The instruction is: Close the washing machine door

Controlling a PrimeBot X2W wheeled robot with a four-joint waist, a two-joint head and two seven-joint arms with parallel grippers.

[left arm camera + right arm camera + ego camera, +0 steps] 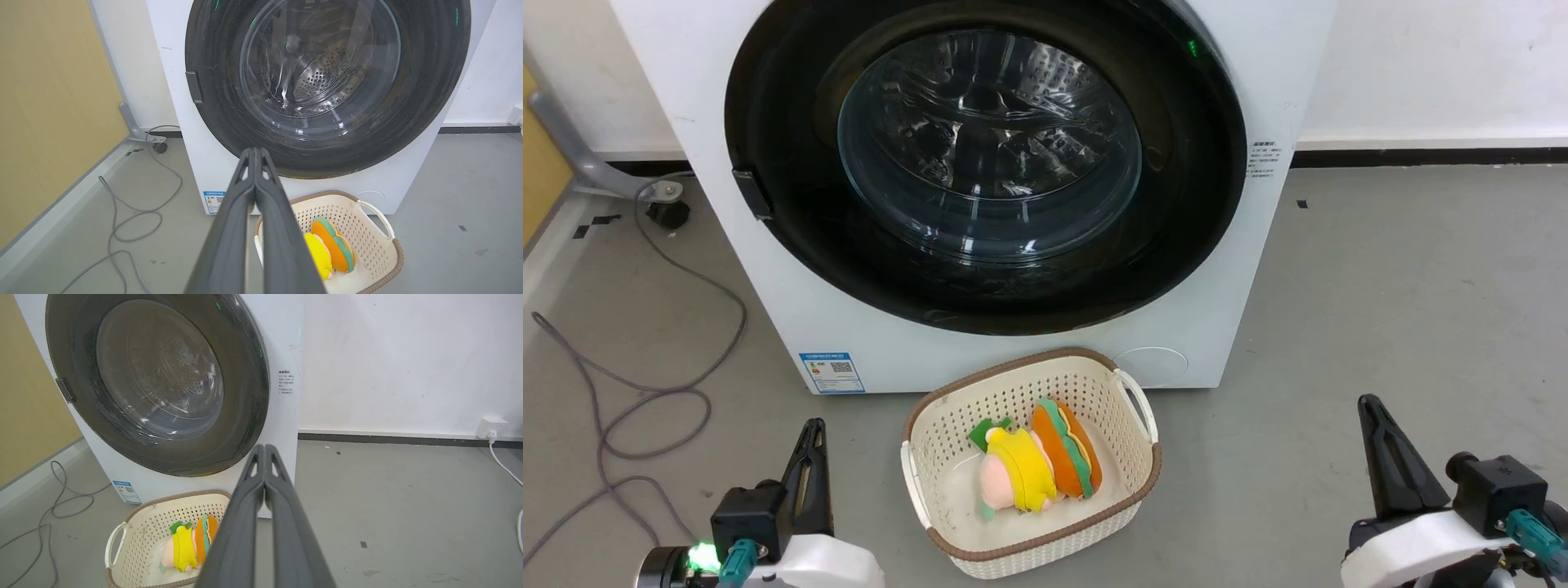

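Glass faces the robot squarely: the washing machine door (pixel 988 155) lies flat against the front of the washing machine (pixel 768 310), its glossy black ring covering the drum opening. The door is round, as wide as it is tall, and stands upright in the plane of the white front panel. A small dark catch (pixel 752 194) sits on its left edge in the head view. Through the window the perforated steel drum shows. Whether the door is latched cannot be told.

On the floor just before the washer sits a cream basket (pixel 1029 547) with plush toys (pixel 1037 465) lying in it. A grey cable (pixel 645 392) loops over the floor to the left.

The left gripper (pixel 813 429) hangs low at the left, well apart from the door, its fingers pressed together and holding nothing. The right gripper (pixel 1372 404) is low at the right, likewise pinched closed and empty. Both point up toward the washer.
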